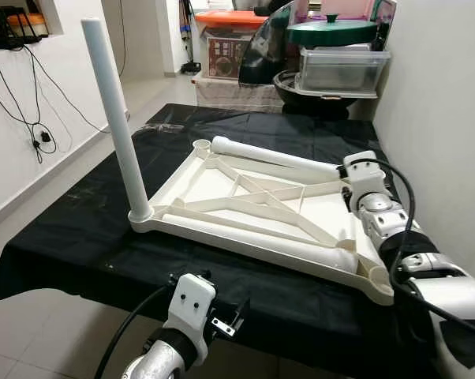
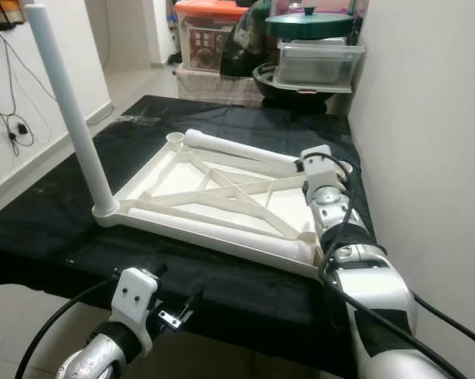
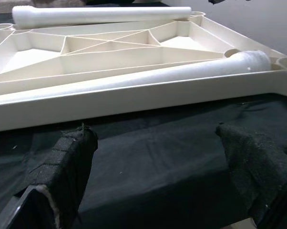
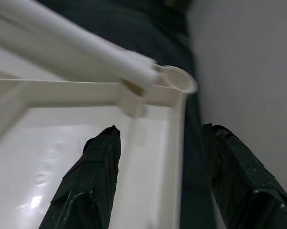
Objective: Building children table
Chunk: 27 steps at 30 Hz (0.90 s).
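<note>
Progress is early: one leg (image 1: 115, 118) stands in the upturned table panel (image 1: 253, 207); two legs (image 1: 273, 158) lie loose. Both grippers, left (image 3: 158, 176) and right (image 4: 158, 176), have jaws spread, empty.

Place: I read this as a home room.
Signs: tiled floor (image 1: 32, 339), stacked storage boxes (image 1: 342, 69), wall cables (image 1: 32, 118), black-draped table (image 1: 87, 237).
</note>
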### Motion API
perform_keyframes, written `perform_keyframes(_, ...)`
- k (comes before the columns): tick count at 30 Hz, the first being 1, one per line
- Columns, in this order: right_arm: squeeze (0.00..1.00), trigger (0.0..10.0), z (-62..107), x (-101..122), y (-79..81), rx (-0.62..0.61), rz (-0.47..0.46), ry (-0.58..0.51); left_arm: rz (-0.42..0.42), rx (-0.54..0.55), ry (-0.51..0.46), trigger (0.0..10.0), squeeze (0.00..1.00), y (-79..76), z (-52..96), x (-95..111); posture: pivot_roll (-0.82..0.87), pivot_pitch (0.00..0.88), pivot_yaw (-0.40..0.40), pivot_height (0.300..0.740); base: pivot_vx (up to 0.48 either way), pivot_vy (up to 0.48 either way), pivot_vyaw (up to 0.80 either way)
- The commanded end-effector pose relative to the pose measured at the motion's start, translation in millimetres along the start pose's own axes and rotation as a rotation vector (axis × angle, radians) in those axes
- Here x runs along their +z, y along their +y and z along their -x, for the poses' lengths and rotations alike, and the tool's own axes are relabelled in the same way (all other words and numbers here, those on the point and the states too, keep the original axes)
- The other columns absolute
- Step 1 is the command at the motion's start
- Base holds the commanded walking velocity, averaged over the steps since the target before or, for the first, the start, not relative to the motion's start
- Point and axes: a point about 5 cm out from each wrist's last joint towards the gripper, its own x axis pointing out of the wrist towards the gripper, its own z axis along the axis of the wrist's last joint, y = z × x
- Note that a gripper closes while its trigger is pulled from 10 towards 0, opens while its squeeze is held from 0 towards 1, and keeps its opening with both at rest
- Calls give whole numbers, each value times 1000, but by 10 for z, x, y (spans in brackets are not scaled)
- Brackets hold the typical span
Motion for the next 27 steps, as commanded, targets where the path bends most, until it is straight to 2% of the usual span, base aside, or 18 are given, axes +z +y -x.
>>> perform_keyframes(1,0,10000,-15,-113,-171,-94,-33,40,4,1,17,10000,0,-7,15,-16,144,0,-47,740,0,0,0)
perform_keyframes(3,0,10000,-14,-339,-312,-160,-31,119,4,2,16,10000,0,-15,35,3,145,0,-43,740,0,0,0)
perform_keyframes(5,0,10000,-14,-339,-312,-160,-31,119,4,2,16,10000,0,-15,35,3,145,0,-43,740,0,0,0)
perform_keyframes(7,0,10000,0,-540,-331,-161,-54,189,3,1,14,10000,0,-25,75,30,150,0,-32,740,0,0,0)
perform_keyframes(10,0,10000,12,-644,-329,-160,-73,225,2,-2,12,10000,0,-33,104,52,152,0,-28,740,0,0,0)
perform_keyframes(11,0,10000,29,-756,-312,-152,-98,268,2,-4,9,10000,0,-39,149,84,162,4,-10,740,0,0,0)
perform_keyframes(12,0,10000,29,-756,-312,-152,-98,268,2,-4,9,10000,0,-39,149,84,162,4,-10,740,0,0,0)
perform_keyframes(15,0,10000,65,-940,-285,-144,-130,344,11,-13,26,10000,0,-59,263,118,167,55,6,740,0,0,0)
perform_keyframes(17,0,10000,70,-962,-278,-139,-133,355,13,-16,31,10000,0,-66,282,119,167,55,6,740,0,0,0)
perform_keyframes(22,0,10000,81,-989,-146,-43,-108,370,17,-18,38,10000,0,-90,316,134,171,76,5,740,0,0,0)
perform_keyframes(23,0,10000,87,-956,22,85,-98,361,19,-16,40,10000,0,-92,317,136,169,76,2,740,0,0,0)
perform_keyframes(24,0,10000,87,-956,22,85,-98,361,19,-16,40,10000,0,-92,317,136,169,76,2,740,0,0,0)
perform_keyframes(25,0,10000,98,-929,138,175,-92,354,21,-15,40,10000,0,-92,316,136,169,76,2,740,0,0,0)
perform_keyframes(27,0,10000,98,-929,138,175,-92,354,21,-15,40,10000,0,-92,316,136,169,76,2,740,0,0,0)
